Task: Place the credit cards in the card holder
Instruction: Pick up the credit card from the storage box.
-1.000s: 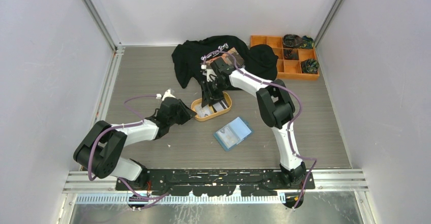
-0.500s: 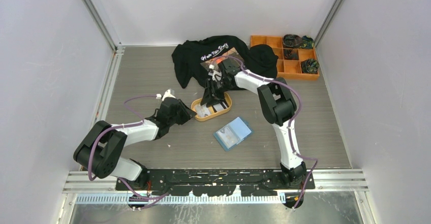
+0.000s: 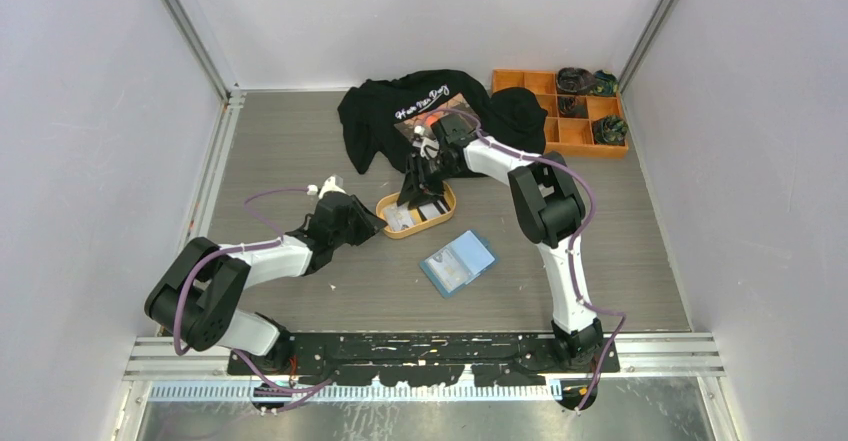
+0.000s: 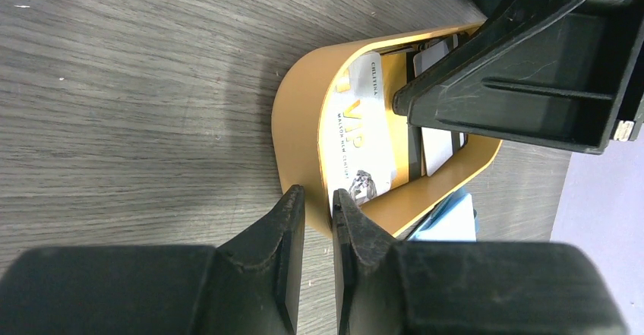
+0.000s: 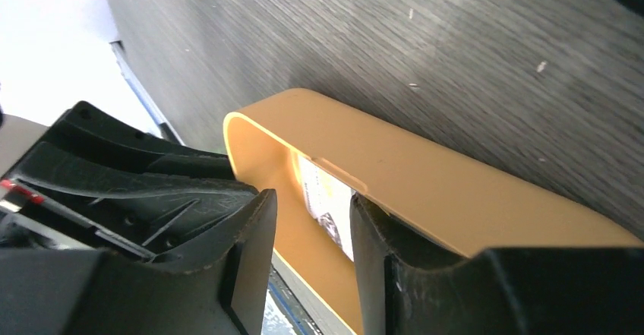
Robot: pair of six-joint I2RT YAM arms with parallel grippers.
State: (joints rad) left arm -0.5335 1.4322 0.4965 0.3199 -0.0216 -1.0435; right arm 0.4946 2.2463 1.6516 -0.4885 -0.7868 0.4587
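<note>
Barely started: credit cards (image 4: 364, 141) sit in the tray (image 4: 300, 122) my left gripper (image 4: 317, 206) pinches; right gripper (image 5: 311, 213) open, card holder (image 3: 458, 262) waiting mid-frame.

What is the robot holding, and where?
The left gripper pinches the orange tray by its side wall. The right gripper, jaws apart over the cards, seems to hold nothing.

Plain white walls (image 3: 80, 161) are boxing in the grey wood-grain tabletop (image 3: 280, 151), silver rails (image 3: 190, 29) climbing from its far corners.
</note>
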